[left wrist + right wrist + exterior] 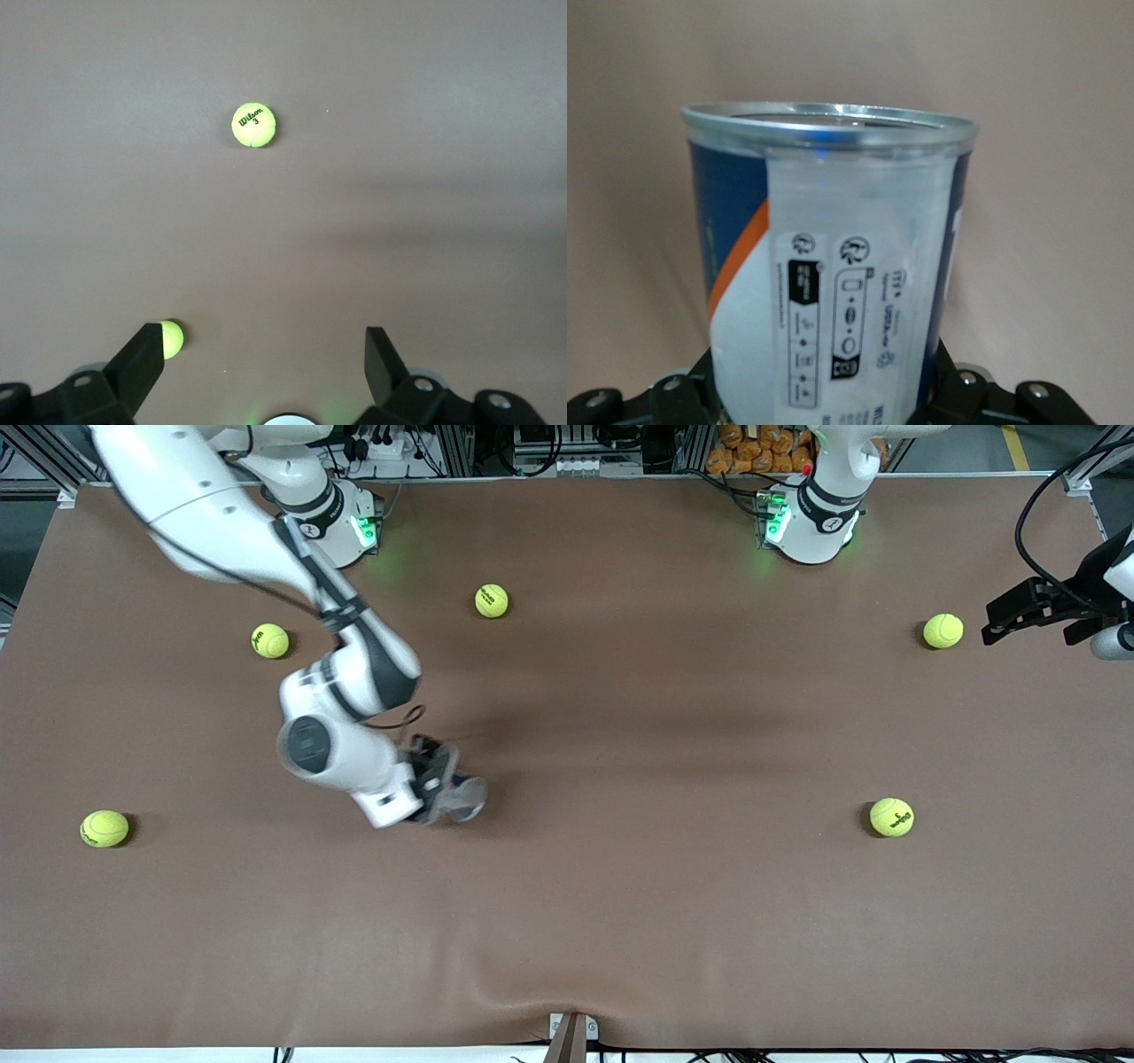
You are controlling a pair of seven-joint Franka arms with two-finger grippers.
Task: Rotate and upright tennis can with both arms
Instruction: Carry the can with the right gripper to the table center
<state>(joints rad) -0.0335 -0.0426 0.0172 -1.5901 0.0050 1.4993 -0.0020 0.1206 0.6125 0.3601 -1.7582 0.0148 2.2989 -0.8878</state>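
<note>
My right gripper [440,786] is shut on the tennis can [468,798], low over the middle of the table toward the right arm's end. In the front view only a short silvery and blue part of the can shows past the fingers. In the right wrist view the can [833,266] fills the picture, with its white, navy and orange label and its silvery rim [830,124] pointing away from the wrist; my right gripper [824,403] clamps its lower part. My left gripper [1005,618] is open and empty in the air at the left arm's end of the table, also seen in the left wrist view [261,354].
Several yellow-green tennis balls lie scattered on the brown table [620,912]: [491,600], [269,640], [104,828], [891,817], [943,631]. Two balls show under the left gripper [253,124], [170,338]. The arm bases stand along the edge farthest from the front camera.
</note>
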